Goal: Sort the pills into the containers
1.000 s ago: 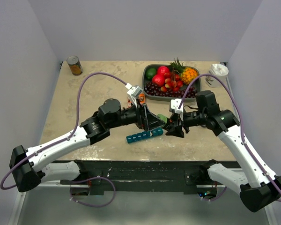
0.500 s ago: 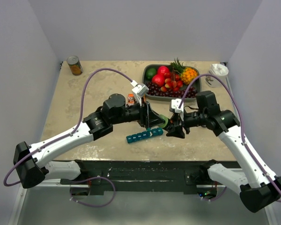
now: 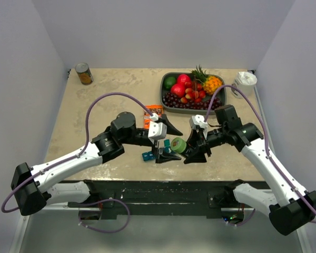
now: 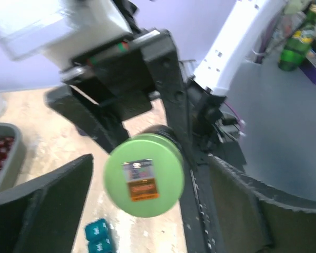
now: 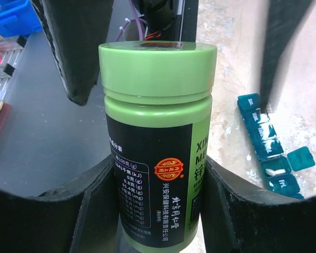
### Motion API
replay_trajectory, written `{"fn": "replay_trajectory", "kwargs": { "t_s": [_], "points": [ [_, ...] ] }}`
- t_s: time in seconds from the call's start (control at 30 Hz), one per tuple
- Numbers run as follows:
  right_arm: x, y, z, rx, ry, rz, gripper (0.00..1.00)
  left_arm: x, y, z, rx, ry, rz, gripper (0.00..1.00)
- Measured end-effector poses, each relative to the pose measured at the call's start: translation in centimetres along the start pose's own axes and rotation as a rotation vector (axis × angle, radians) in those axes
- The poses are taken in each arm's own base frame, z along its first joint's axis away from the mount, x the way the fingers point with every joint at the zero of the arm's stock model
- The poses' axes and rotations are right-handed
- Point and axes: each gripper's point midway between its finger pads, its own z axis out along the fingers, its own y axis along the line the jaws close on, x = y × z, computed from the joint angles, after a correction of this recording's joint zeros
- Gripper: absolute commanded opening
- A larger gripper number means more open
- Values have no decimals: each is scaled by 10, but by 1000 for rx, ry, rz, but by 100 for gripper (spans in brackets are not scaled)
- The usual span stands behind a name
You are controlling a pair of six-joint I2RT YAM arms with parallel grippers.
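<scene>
The right jaws clamp a green bottle (image 5: 158,158), its cap between the wide-open left jaws. On the worktop (image 5: 229,31) nearby lies the teal pill organiser (image 5: 266,142), one lid open, a white pill (image 5: 275,172) inside

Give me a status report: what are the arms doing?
Right gripper shut on green bottle. Left gripper open around its cap. Teal pill organiser on table, one lid open. Fruit tray behind, not obstructing.
</scene>
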Motion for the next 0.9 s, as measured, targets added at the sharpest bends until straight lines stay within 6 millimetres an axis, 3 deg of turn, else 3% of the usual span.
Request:
{"fn": "replay_trajectory", "kwargs": {
  "t_s": [0.1,0.2,0.33,0.5,0.73,0.9],
  "points": [
    [0,-2,0,11,5,-14,0,-9,14,-7,-60,-52,-24,100],
    [4,-8,-2,47,27,-34,0,-20,27,-30,-151,-123,-112,100],
    [7,-16,-4,93,50,-56,0,-42,29,-54,-256,-205,-220,100],
    [14,-29,-7,160,83,-63,0,-58,30,-59,-310,-252,-399,100],
    [18,-38,-8,202,98,-50,0,-26,28,-14,-365,-84,-592,95],
    [18,-40,-8,207,96,-51,0,8,34,-7,-431,30,-646,88]
  ]
}}
